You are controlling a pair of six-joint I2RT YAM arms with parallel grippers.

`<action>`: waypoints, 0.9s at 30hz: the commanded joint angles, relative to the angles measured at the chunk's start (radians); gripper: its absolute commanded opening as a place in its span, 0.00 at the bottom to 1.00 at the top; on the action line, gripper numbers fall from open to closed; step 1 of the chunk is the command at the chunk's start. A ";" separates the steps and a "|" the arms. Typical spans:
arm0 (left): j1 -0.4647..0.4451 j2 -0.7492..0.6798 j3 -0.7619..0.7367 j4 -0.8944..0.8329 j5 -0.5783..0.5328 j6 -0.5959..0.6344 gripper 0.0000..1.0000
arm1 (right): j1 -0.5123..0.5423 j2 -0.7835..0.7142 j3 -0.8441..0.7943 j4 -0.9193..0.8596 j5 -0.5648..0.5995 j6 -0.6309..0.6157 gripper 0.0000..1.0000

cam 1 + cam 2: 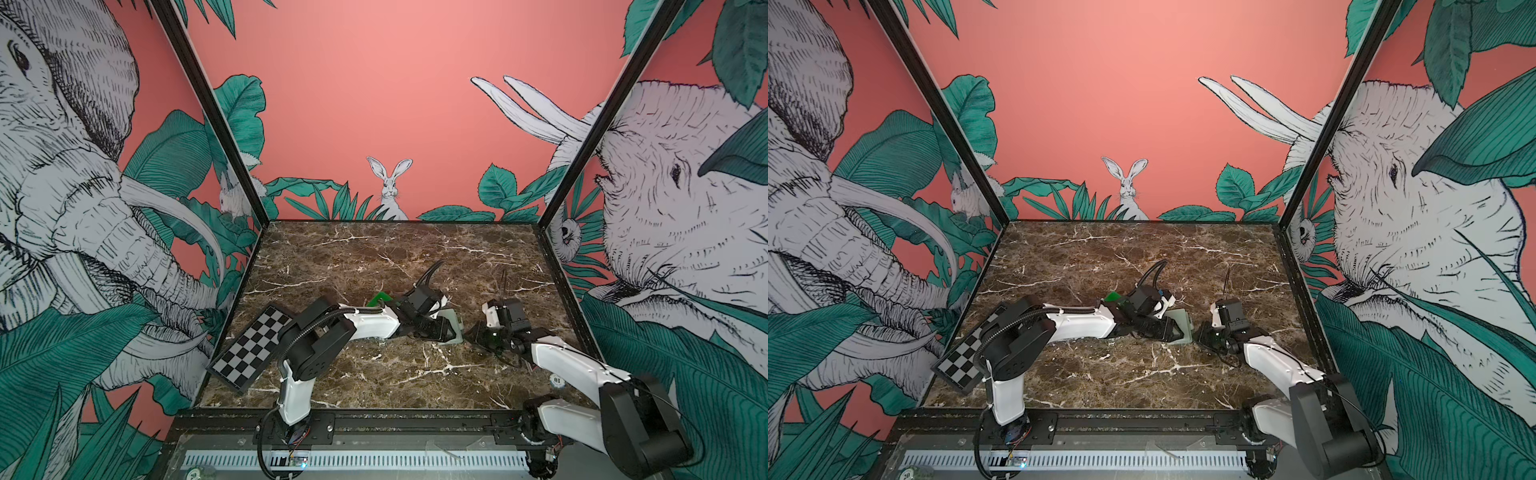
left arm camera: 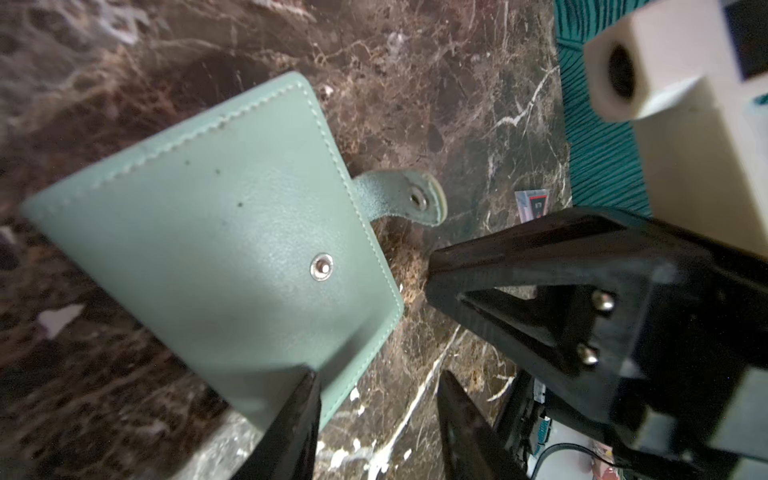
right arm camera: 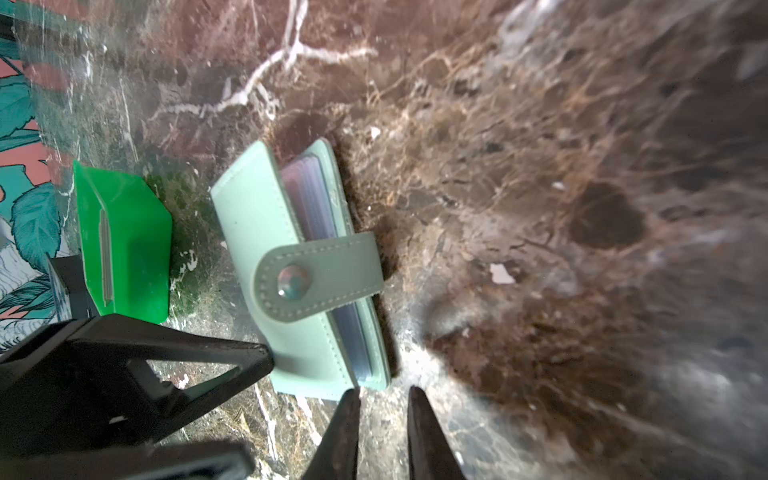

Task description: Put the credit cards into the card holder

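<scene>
Card holder (image 2: 216, 232) strap step, nothing gripped.
Left gripper (image 2: 374, 428) jaws half-open at its corner; right gripper (image 3: 384, 415) jaws narrow: advise pinching strap (image 3: 328, 278) squarely.

Wide open marble across the upper half of the table (image 1: 374, 257) in both top views, room to sweep straight through. Centre right, tight: card holder (image 1: 456, 323) boxed in between left gripper (image 1: 444, 332), right up at it, and right gripper (image 1: 472, 333), with just a narrow slot of bare marble on that side. Above the left arm, green tray (image 1: 381, 298) in the way. Far left edge, checkerboard (image 1: 253, 347) eating the border. Lower middle, between the arm bases, free surface.
</scene>
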 commanded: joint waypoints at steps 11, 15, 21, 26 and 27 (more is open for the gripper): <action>-0.005 0.018 0.005 -0.063 -0.069 0.006 0.37 | 0.000 0.130 0.165 -0.057 -0.016 -0.115 0.49; -0.007 0.016 -0.007 -0.053 -0.067 0.005 0.37 | 0.002 0.188 0.205 -0.056 -0.028 -0.137 0.53; -0.005 0.009 -0.012 -0.046 -0.066 0.007 0.37 | 0.024 0.290 0.270 -0.081 0.002 -0.172 0.54; -0.006 -0.008 -0.033 -0.038 -0.077 0.001 0.37 | 0.036 0.376 0.315 -0.084 0.025 -0.205 0.54; -0.005 -0.012 -0.040 -0.034 -0.077 0.000 0.37 | 0.043 0.385 0.315 -0.078 0.025 -0.211 0.52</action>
